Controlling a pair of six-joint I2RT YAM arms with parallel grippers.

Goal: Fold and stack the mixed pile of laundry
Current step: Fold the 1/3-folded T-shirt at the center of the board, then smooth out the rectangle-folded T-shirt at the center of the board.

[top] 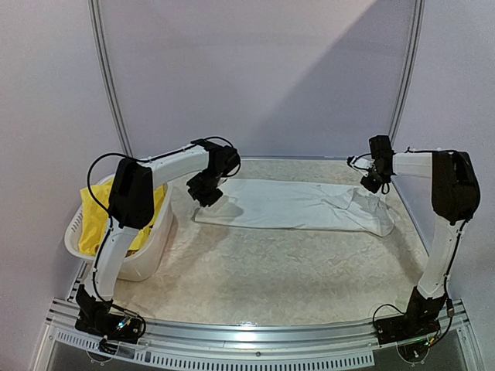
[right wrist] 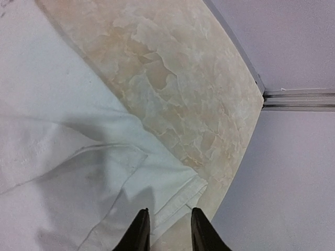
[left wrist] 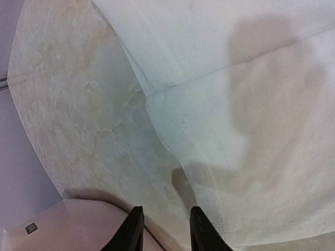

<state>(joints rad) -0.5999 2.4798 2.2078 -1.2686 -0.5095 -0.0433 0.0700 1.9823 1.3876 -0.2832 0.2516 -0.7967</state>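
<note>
A white T-shirt [top: 294, 205] lies flat in a long band across the back of the table. My left gripper [top: 207, 193] hovers over its left end, open and empty. In the left wrist view the gripper [left wrist: 166, 230] is above the shirt's edge [left wrist: 235, 130], with bare table to the left. My right gripper [top: 377, 182] hovers over the shirt's right end, open and empty. In the right wrist view the gripper [right wrist: 168, 230] is above a hemmed sleeve [right wrist: 178, 191]. Bright yellow cloth [top: 100, 220] fills the basket. The navy and pink pieces are out of view.
A white slotted basket [top: 143, 259] stands at the table's left edge beside the left arm. The marbled tabletop [top: 271, 270] stretches in front of the shirt. Straight rails and pale walls close the back and sides.
</note>
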